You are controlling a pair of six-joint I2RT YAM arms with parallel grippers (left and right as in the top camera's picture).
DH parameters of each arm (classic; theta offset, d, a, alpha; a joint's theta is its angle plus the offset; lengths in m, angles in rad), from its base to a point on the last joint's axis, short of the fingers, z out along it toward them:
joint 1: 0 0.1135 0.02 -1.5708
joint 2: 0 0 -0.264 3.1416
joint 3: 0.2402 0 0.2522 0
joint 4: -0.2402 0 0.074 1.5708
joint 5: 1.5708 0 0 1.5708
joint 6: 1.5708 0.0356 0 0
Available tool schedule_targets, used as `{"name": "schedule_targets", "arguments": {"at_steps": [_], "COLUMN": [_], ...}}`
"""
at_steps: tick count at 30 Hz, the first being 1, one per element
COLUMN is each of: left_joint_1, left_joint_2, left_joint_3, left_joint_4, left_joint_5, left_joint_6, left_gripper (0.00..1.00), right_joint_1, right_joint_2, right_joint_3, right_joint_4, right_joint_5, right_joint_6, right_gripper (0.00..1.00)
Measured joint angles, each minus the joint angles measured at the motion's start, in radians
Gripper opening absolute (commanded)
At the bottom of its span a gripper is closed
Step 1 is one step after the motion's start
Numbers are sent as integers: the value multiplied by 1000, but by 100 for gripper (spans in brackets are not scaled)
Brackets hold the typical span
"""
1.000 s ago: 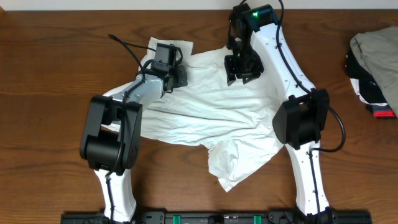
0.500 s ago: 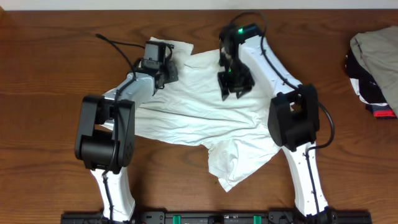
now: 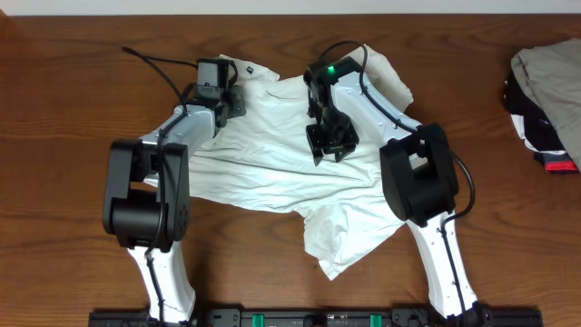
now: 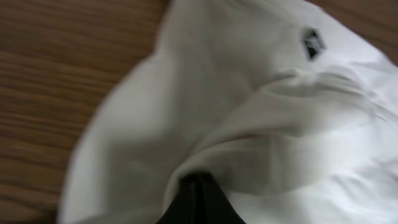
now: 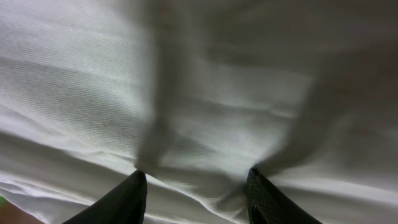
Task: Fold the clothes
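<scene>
The T-shirt (image 3: pixel 272 168) (white, wrinkled) is clamped at its edge by the left gripper (image 4: pixel 196 190); the 2 fingers of the right gripper (image 5: pixel 196 180) are set apart on it.

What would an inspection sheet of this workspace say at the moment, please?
Surface: brown wooden table, bare wood around the shirt.
Job's things: white T-shirt, spread out and wrinkled in the middle, not folded yet; no chest lettering shows.
Clutter: heap of clothes, beige-grey, black and red, at the right edge, apart from the shirt.
Grippers: left fingers shut, apparently pinching shirt fabric at its far edge; right fingers apart over the shirt's middle, contact unclear.
Cables: black cable trailing from the left wrist; another loop above the right wrist.
Surroundings: pale strip beyond the far table edge; otherwise nothing seen.
</scene>
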Motion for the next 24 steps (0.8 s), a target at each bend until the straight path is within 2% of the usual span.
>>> {"name": "schedule_targets", "arguments": {"at_steps": [6, 18, 24], "left_joint_1": [42, 206, 202], "left_joint_2": [0, 0, -47], "left_joint_3": [0, 0, 0], "left_joint_4": [0, -13, -60], "left_joint_5": [-51, -110, -97], "left_joint_6": [51, 80, 79], "left_gripper": [6, 6, 6], "right_joint_1": [0, 0, 0], "right_joint_2": [-23, -52, -57], "right_joint_3": [-41, -93, -102], "right_joint_4": [37, 84, 93], "right_joint_5": [-1, -1, -2], "right_joint_6": [11, 19, 22], "right_gripper": [50, 51, 52]}}
